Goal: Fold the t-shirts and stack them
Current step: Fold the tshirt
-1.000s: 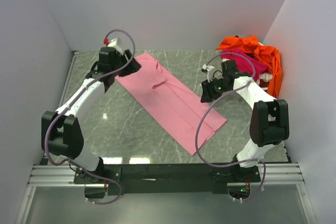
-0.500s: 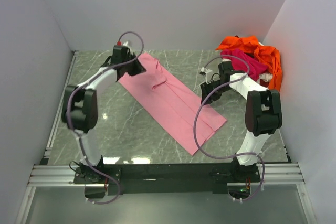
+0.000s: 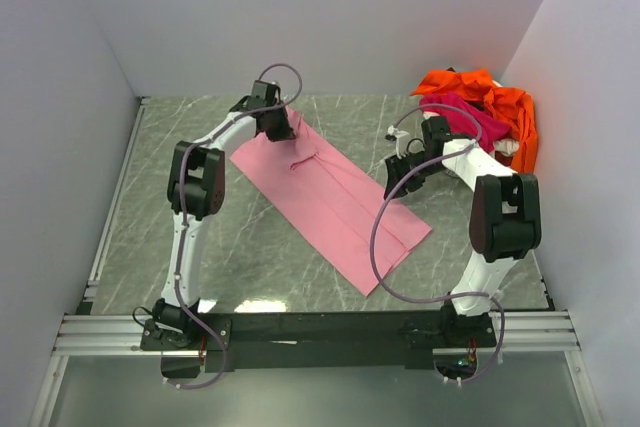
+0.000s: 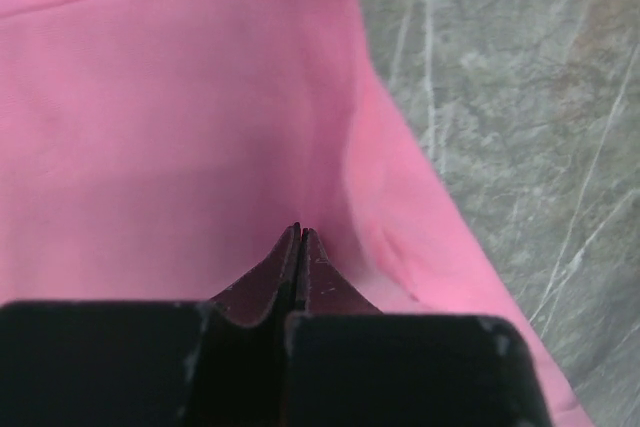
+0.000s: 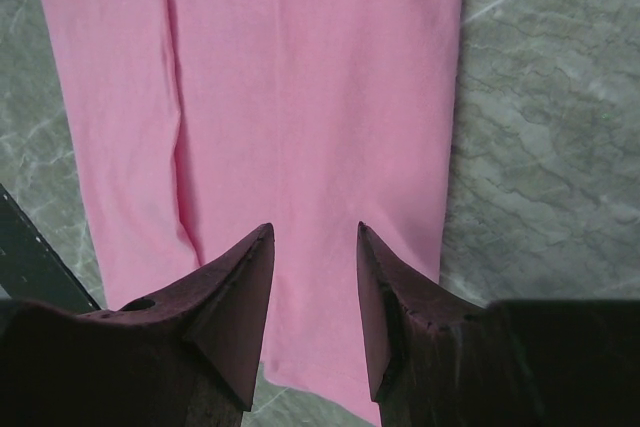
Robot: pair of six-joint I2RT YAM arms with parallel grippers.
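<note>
The light pink t-shirt [image 3: 330, 202] lies folded into a long strip, running diagonally across the marble table. My left gripper [image 3: 278, 127] sits at its far end. Its jaws [image 4: 300, 230] are shut, with the pink cloth [image 4: 150, 127] puckering into a ridge at the tips. My right gripper [image 3: 398, 175] hovers over the strip's right edge, and its fingers [image 5: 315, 232] are open above flat pink cloth [image 5: 300, 77] with nothing between them. The magenta t-shirt [image 3: 465, 117] and the orange t-shirt [image 3: 505, 112] lie bunched together at the back right.
A bit of white [image 3: 508, 147] shows under the pile of shirts, against the right wall. White walls close in the table on the left, back and right. Bare marble [image 3: 170, 197] lies left of the pink strip and in front of it.
The left arm has swung right along the shirt's far end, and its gripper has gone from open to shut on the cloth. The right gripper has shifted slightly and stays open.
</note>
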